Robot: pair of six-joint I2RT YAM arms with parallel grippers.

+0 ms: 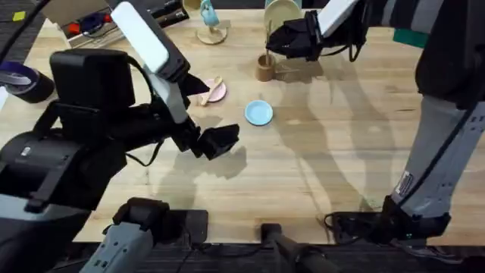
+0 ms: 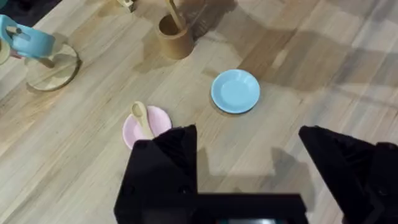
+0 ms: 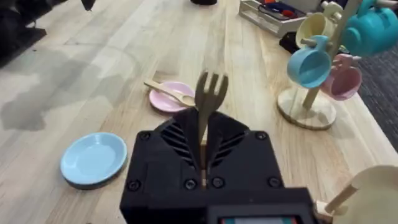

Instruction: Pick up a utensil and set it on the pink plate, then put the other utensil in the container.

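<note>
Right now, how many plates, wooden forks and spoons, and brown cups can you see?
Plates: 3, pink plate, blue plate and cream plate.
Wooden utensils: 2, spoon and fork.
Brown cups: 1, container.
Total: 6.

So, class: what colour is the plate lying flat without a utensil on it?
Light blue plate; clearest in the left wrist view.

Bright even light, soft arm shadows across the table (image 1: pixel 326 152), blurred foreground.
</note>
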